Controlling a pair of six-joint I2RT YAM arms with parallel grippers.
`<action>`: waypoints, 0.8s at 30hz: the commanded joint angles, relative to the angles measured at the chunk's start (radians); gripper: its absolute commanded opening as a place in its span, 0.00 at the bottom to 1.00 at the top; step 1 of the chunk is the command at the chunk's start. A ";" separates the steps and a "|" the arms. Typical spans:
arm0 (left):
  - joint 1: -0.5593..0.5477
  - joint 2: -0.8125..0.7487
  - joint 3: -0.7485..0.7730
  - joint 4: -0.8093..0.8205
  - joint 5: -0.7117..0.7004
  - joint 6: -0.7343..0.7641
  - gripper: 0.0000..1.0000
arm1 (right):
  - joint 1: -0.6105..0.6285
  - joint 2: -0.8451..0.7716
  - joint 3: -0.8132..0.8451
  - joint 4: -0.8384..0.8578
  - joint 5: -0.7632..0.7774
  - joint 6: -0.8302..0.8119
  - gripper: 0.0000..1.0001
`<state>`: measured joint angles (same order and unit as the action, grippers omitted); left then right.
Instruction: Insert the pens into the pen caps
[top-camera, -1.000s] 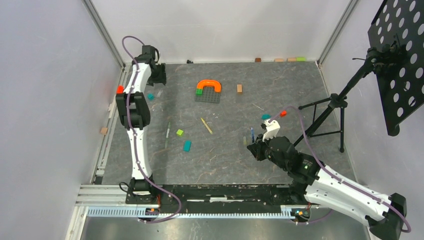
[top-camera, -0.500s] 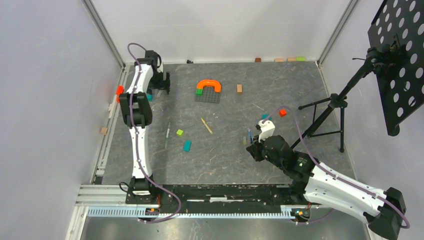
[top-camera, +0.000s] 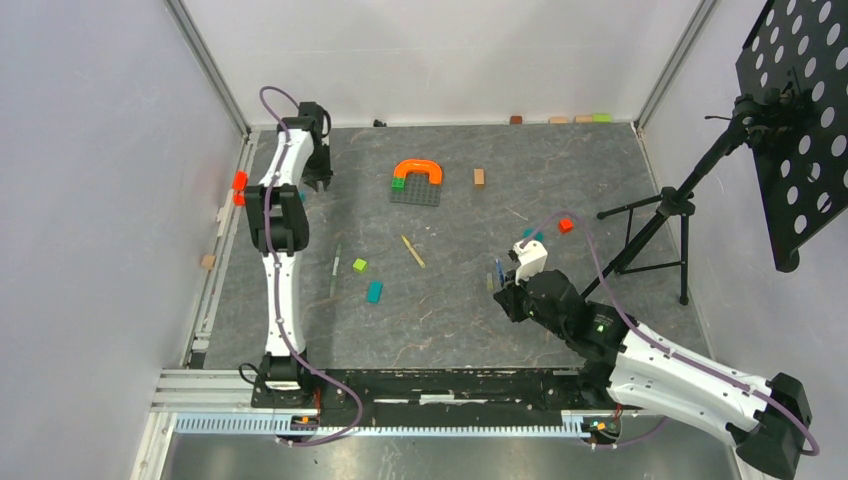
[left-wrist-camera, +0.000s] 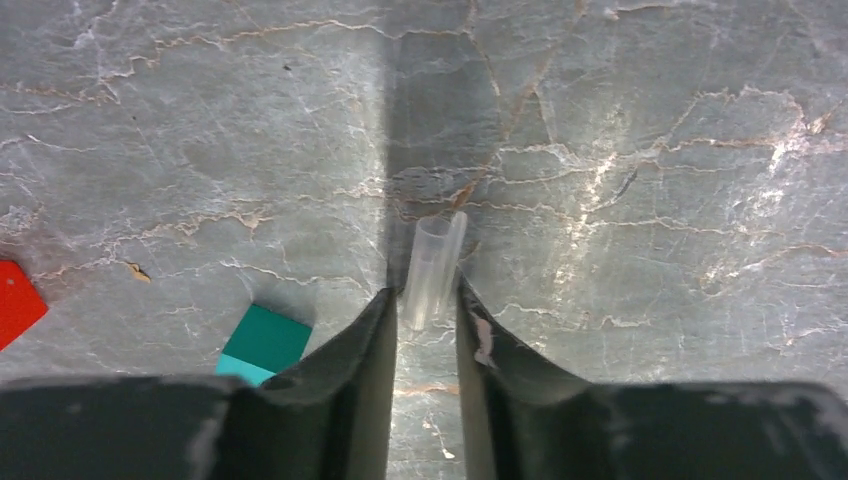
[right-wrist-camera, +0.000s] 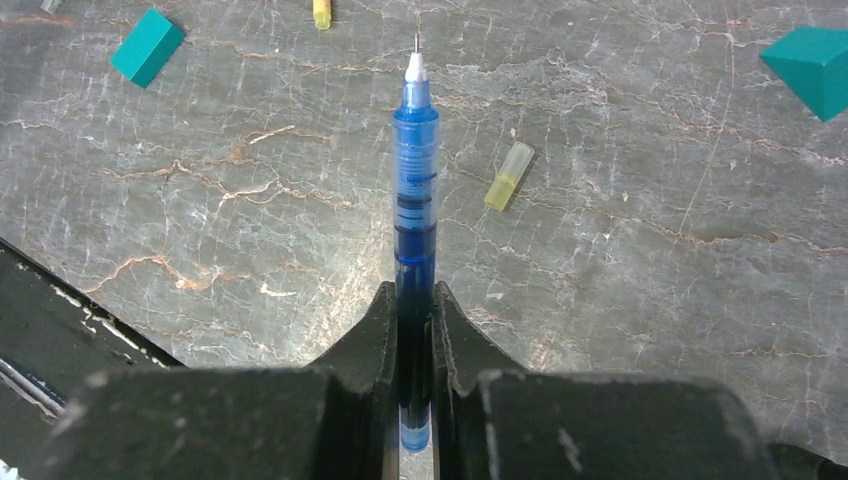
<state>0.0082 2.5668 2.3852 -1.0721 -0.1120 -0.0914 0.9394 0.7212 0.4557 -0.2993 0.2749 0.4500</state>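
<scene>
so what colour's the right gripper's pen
The pen is translucent blue, white-tipped; clearest in the right wrist view.

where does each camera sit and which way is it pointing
Top external: above and behind the robot, looking down on the grey table; left arm and right arm show, bases at the bottom.
Left wrist: on the left arm, looking down past the left gripper at a clear cap between its jaws.
Right wrist: on the right arm, looking along the blue pen clamped in the right gripper, toward a yellow cap.
Shared: top external and right wrist both show that pen.
</scene>
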 joint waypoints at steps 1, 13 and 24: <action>-0.029 0.015 0.028 -0.023 -0.066 -0.020 0.30 | -0.002 -0.011 0.037 0.034 0.035 -0.032 0.00; 0.021 0.003 0.004 -0.022 0.118 -0.060 0.10 | -0.002 -0.046 0.023 0.012 0.036 -0.032 0.00; 0.023 -0.150 -0.084 0.026 0.200 -0.034 0.02 | -0.002 -0.048 0.044 -0.012 0.046 -0.027 0.00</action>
<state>0.0402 2.5542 2.3676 -1.0740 0.0582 -0.1165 0.9394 0.6853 0.4557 -0.3206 0.2974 0.4290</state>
